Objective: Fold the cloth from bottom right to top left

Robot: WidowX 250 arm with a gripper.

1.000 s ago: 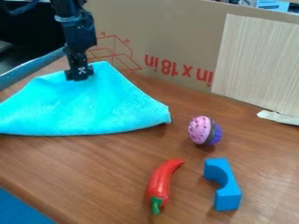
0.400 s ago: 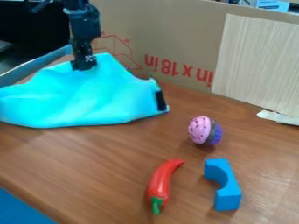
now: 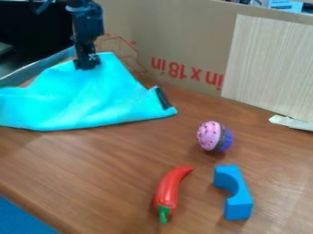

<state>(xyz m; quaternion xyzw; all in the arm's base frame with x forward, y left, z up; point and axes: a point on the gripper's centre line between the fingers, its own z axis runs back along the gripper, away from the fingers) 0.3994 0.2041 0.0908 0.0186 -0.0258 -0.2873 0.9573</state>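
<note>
1. Toward the near edge of the tabletop [image 3: 110,176], a red chili pepper [image 3: 168,189] and a blue notched block [image 3: 239,205] lie side by side, apart. Both sit well clear of the cloth, so they should not hinder the fold.
2. Farther back, a toy cupcake [image 3: 209,136] lies on its side, nearer the cloth's right corner but not touching it; a wide sideways sweep could nudge it.
3. The blue cloth [image 3: 85,98] spreads over the tabletop's far left part, its long side facing near and its peak pointing to the far edge. That shape suggests the near corner is brought across already. A dark strip [image 3: 163,98] shows at its right corner.
4. The jaws [image 3: 87,66] point down at the peak, probably to set the folded corner there. Whether they grip cloth or are parted, I can't make out.
5. Behind stands a cardboard panel [image 3: 174,39].
</note>
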